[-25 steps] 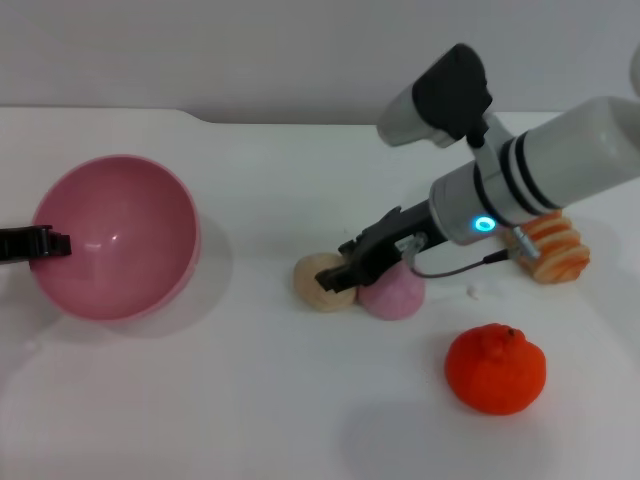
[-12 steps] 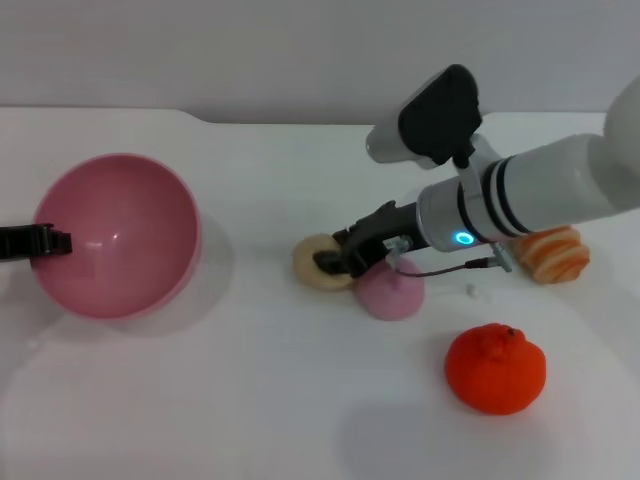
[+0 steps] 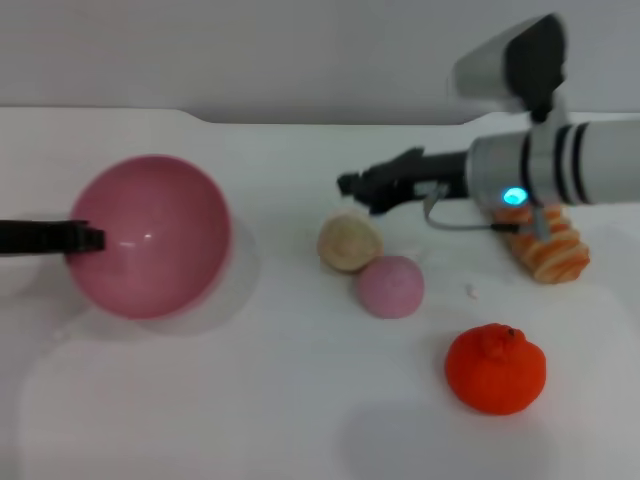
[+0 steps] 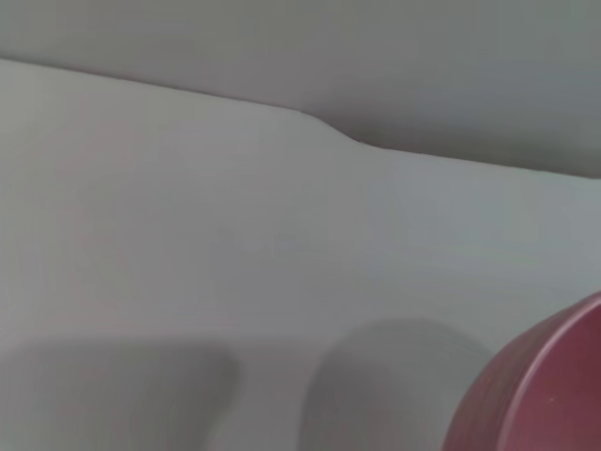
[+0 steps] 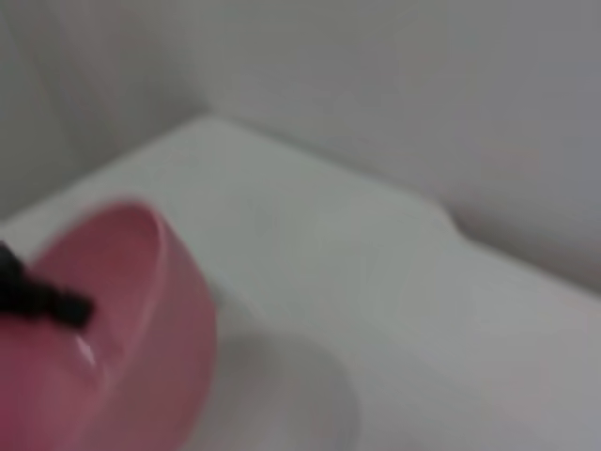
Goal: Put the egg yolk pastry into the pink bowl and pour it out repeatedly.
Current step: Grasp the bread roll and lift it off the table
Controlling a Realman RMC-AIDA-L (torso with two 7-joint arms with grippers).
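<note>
Egg yolk pastry (image 3: 349, 242): pale tan bun resting on the white tabletop (image 3: 300, 400) near the centre of the head view, tilted on its side, free of any grip. Right gripper (image 3: 352, 184): held above the tabletop at about 12 o'clock from the pastry, apart from it, the dark jaws pointing toward 9 o'clock; nothing lies between them, and whether they stand wide or narrow cannot be told. A blue indicator light (image 3: 514, 196) glows on the right forearm. Pink-mauve ball (image 3: 389, 286): at about 4 o'clock from the pastry, touching or just beside it. Orange fruit (image 3: 496, 368): at 5 o'clock from the pastry, well apart. Ridged orange-striped roll (image 3: 547, 245): at 3 o'clock, partly hidden behind the right forearm. Pink bowl (image 3: 152, 236): at 9 o'clock from the pastry, well apart, tipped so that its hollow inside faces the head camera. Left gripper (image 3: 78, 238): enters from the 9 o'clock edge, its jaws closed on the bowl's rim at the bowl's 9 o'clock side. In the right wrist view the bowl (image 5: 103, 329) shows with the dark left gripper (image 5: 56, 305) at its rim; the left wrist view shows only a part of the bowl's wall (image 4: 545, 395) and bare tabletop (image 4: 188, 235).
</note>
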